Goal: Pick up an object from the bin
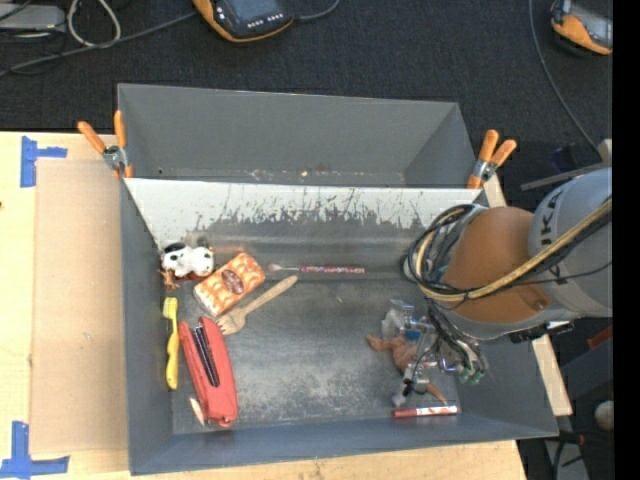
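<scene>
Centre of the bin (pixel 300 153) floor is bare: an open patch from the wooden brush (pixel 258 304) across to the arm (pixel 500 268), and down to the front wall. The left side is crowded. A cow toy (pixel 188 260), orange packet (pixel 228 283), yellow tool (pixel 171 343) and red case (pixel 212 370) sit close along the left wall with little room between them. A thin pink stick (pixel 320 268) lies at the foot of the back slope. The right front corner is blocked by the hand (pixel 425 363), a brown thing (pixel 383 343) beside it, and a red pen (pixel 425 410) tight against the front wall.
</scene>
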Robot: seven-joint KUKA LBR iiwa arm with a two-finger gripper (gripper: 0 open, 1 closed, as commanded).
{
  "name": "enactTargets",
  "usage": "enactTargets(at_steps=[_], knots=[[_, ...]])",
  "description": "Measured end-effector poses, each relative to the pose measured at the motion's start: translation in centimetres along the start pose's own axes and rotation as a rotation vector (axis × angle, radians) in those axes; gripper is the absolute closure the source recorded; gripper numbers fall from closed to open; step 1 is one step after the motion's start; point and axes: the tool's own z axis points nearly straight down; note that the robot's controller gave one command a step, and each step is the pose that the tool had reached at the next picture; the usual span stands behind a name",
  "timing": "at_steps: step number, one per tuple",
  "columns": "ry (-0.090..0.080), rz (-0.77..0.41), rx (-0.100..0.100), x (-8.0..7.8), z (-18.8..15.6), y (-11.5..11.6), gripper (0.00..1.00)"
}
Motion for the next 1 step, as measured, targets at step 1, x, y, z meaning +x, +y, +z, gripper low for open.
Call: enactTargets(at_steps=[1], knots=[[-0.014, -0.037, 0.003, -0.88, -2.89, -5.79, 1.00]])
